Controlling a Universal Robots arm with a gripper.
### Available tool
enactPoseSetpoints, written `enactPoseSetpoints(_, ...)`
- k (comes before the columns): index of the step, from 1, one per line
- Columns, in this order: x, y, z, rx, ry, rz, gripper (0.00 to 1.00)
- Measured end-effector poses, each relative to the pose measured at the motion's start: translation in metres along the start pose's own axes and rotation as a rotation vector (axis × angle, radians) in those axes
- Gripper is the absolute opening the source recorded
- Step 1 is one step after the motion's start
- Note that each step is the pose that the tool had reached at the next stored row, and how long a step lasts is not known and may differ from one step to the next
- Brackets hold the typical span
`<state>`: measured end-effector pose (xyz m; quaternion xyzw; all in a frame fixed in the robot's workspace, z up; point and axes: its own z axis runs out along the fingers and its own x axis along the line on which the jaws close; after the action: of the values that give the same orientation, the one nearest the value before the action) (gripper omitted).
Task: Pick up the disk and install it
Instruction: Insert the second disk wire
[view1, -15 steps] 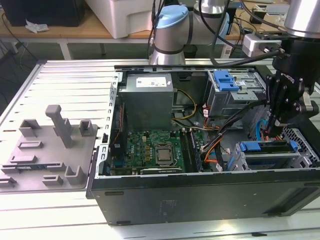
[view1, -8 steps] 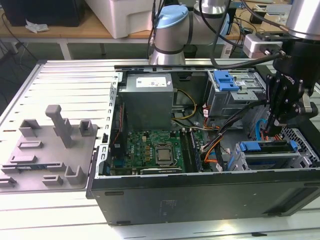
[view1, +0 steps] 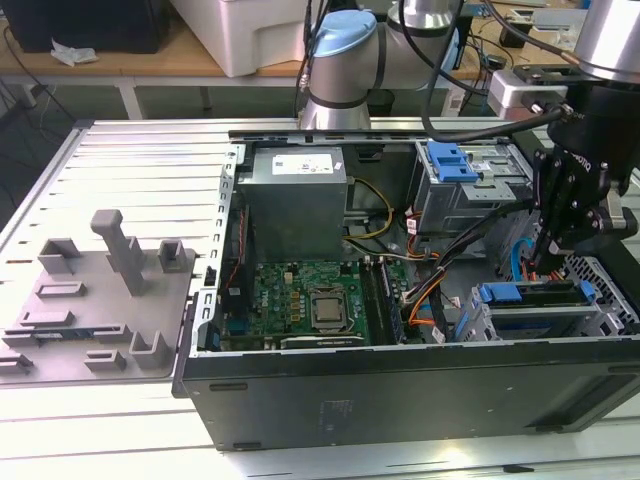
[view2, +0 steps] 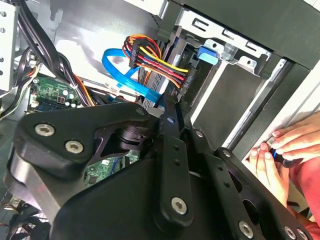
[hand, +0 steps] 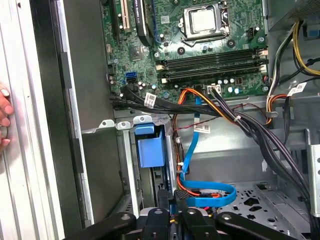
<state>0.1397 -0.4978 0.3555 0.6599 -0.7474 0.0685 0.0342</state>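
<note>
- Exterior view: open PC case (view1: 400, 400) is lying on the slotted bench (view1: 130, 160). The tool (view1: 556, 262) is hanging inside the case at the exterior view's right, just above the drive cage (view1: 540, 315). The disk (view1: 530, 293) is sitting in that cage, its blue bracket edge showing. The grey power-supply box (view1: 297, 205) and motherboard (view1: 310, 300) are lying further toward the view's left; a grey fixture tray (view1: 95, 300) is resting on the bench outside the case.
- Second wrist view: black tool linkage (view2: 170, 150) is blocking the fingertips, so I cannot tell how far they are parted or whether they are gripping anything. A blue data cable (view2: 120, 70) is running behind it. A person's hands are holding a small dark object outside the case.
- First wrist view: the blue bracket (hand: 149, 147) is standing in the cage slot, beside the motherboard (hand: 200, 45).
</note>
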Motion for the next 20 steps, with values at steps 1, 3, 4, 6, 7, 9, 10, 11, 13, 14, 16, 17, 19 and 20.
enactPoseSetpoints(1, 0.0000, 0.0000, 0.0000, 0.0000, 0.0000, 0.000, 0.16)
enactPoseSetpoints(3, 0.0002, 0.0000, 0.0000, 0.0000, 0.0001, 0.000, 0.16)
enactPoseSetpoints(4, 0.0003, 0.0000, 0.0000, 0.0000, 0.0001, 0.000, 0.16)
enactPoseSetpoints(6, 0.0010, -0.0001, 0.0002, -0.0001, -0.0007, 0.000, 0.16)
enactPoseSetpoints(7, 0.0018, -0.0002, 0.0003, -0.0002, -0.0016, 0.000, 0.16)
enactPoseSetpoints(9, 0.0032, -0.0004, 0.0005, -0.0006, -0.0045, 0.000, 0.16)
enactPoseSetpoints(10, 0.0038, -0.0004, 0.0006, -0.0009, -0.0066, 0.000, 0.16)
enactPoseSetpoints(11, 0.0045, -0.0005, 0.0007, -0.0013, -0.0096, 0.000, 0.16)
enactPoseSetpoints(13, 0.0054, -0.0007, 0.0009, -0.0024, -0.0183, 0.001, 0.16)
enactPoseSetpoints(14, 0.0057, -0.0007, 0.0010, -0.0027, -0.0212, 0.001, 0.16)
enactPoseSetpoints(16, 0.0059, -0.0007, 0.0014, -0.0035, -0.0268, 0.001, 0.16)
enactPoseSetpoints(17, 0.0062, -0.0007, 0.0017, -0.0039, -0.0302, 0.001, 0.16)
enactPoseSetpoints(19, 0.0064, -0.0007, 0.0020, -0.0043, -0.0333, 0.001, 0.16)
enactPoseSetpoints(20, 0.0068, -0.0007, 0.0023, -0.0047, -0.0362, 0.001, 0.16)
